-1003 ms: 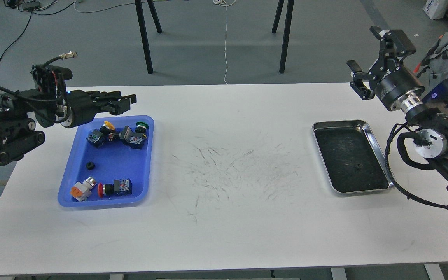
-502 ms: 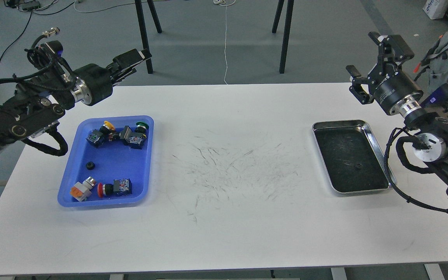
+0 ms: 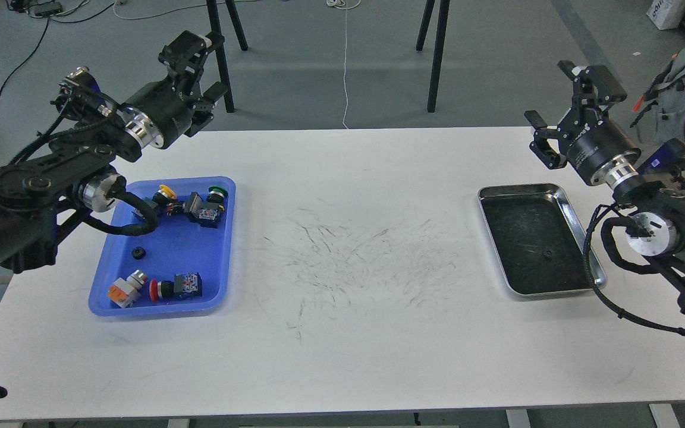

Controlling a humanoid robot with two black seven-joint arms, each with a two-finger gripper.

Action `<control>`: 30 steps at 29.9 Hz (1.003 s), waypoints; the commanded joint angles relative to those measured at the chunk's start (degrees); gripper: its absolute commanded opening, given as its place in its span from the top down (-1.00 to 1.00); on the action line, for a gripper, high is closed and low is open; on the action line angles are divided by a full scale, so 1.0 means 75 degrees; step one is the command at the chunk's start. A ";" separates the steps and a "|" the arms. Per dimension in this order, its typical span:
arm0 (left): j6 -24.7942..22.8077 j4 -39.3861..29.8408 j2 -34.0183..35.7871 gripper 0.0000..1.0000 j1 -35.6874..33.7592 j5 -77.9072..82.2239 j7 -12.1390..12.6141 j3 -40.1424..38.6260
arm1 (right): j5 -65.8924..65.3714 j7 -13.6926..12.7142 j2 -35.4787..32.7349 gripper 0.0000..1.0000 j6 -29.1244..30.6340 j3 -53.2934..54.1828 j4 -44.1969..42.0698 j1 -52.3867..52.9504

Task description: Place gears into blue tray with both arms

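One small black gear (image 3: 137, 253) lies on the floor of the blue tray (image 3: 225, 238) at the table's left. A second tiny gear (image 3: 547, 255) lies in the silver metal tray (image 3: 563, 191) on the right. My left gripper (image 3: 203, 68) hangs in the air beyond the table's far edge, above and behind the blue tray; it is open and holds nothing. My right gripper (image 3: 559, 101) is raised above the table's far right edge, behind the silver tray, with its fingers spread and nothing between them.
Several coloured push-button switches (image 3: 200, 209) lie in the blue tray, at its far and near ends. Scuff marks cover the white table's (image 3: 348, 333) middle. Black stand legs (image 3: 222, 59) rise behind the table's far edge.
My left arm has lifted from just over the blue tray's far edge, swung up and back, and rolled its wrist. My right gripper has shifted slightly left.
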 commanded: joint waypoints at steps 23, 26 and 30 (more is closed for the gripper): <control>-0.0457 0.0028 -0.0631 -0.99 0.0740 -0.0010 0.0000 -0.1066 | -0.3573 0.0000 -0.0361 -0.95 0.0023 -0.2734 -0.0003 0.1113; -0.0457 0.0039 -0.0631 -0.99 0.0775 -0.0010 0.0000 -0.1066 | -0.3924 0.0000 -0.0490 -0.95 0.0023 -0.3403 0.0009 0.1453; -0.0457 0.0039 -0.0631 -0.99 0.0787 0.0001 0.0000 -0.1055 | -0.4861 0.0000 -0.0549 -0.95 0.0023 -0.3733 0.0044 0.1712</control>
